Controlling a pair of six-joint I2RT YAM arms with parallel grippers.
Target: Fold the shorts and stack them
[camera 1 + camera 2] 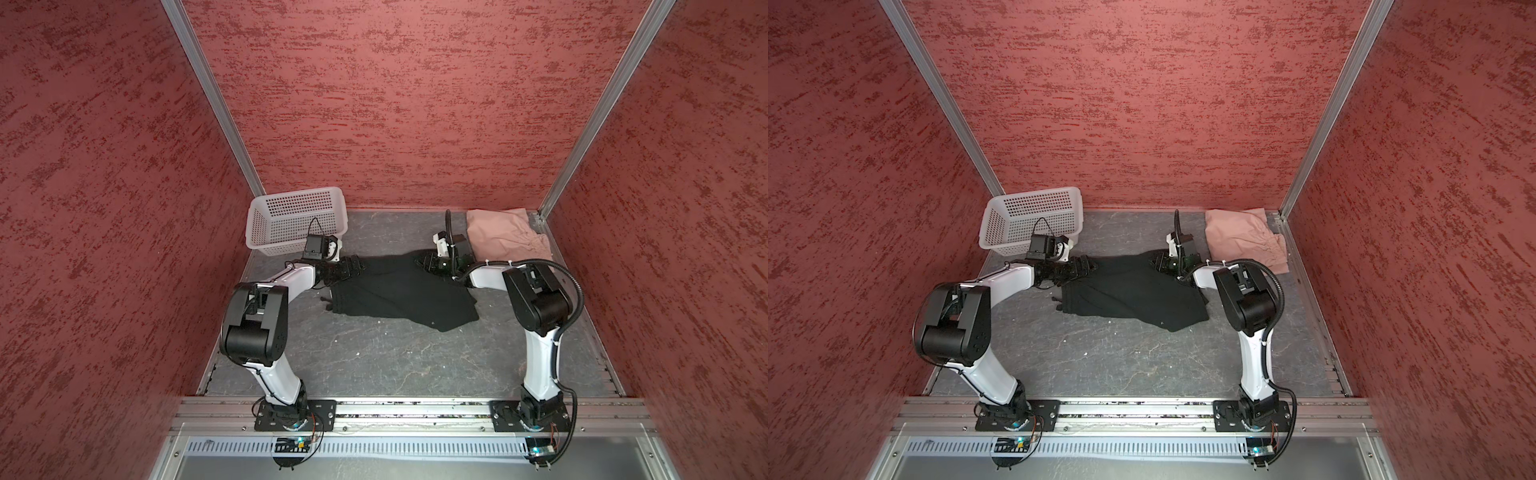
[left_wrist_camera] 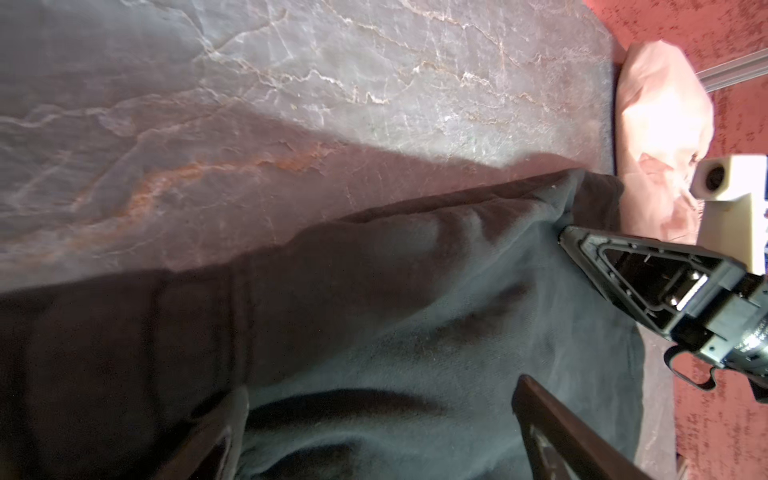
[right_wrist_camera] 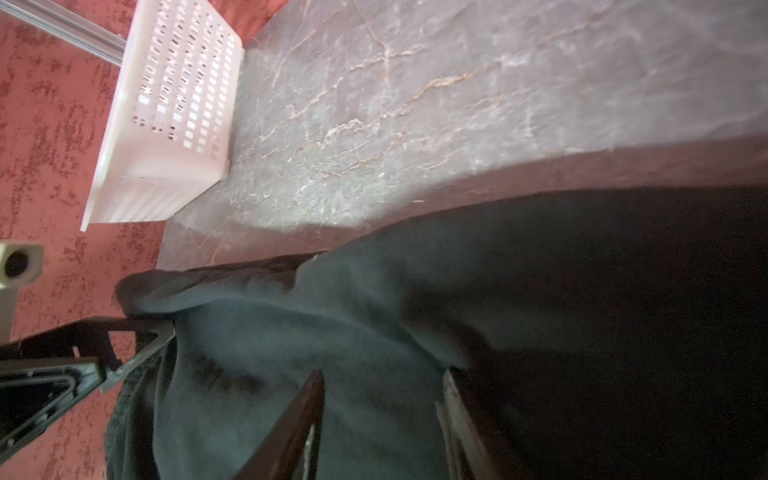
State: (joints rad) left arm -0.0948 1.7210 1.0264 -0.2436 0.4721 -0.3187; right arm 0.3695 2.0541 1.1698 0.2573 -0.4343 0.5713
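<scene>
The black shorts (image 1: 399,291) (image 1: 1129,291) lie spread across the middle of the table, partly folded over themselves. My left gripper (image 1: 351,270) (image 2: 380,388) is at their left end, open wide, with cloth (image 2: 415,299) under the gap. At their back right edge my right gripper (image 1: 424,262) (image 3: 382,374) has its jaws apart over a raised fold of black cloth (image 3: 291,332). The pink shorts (image 1: 507,237) (image 1: 1246,237) lie folded in the back right corner, just behind the right wrist.
A white perforated basket (image 1: 291,216) (image 3: 166,124) stands at the back left, close behind my left wrist. Red textured walls enclose the table on three sides. The grey marbled table (image 1: 374,357) shows bare in front of the black shorts.
</scene>
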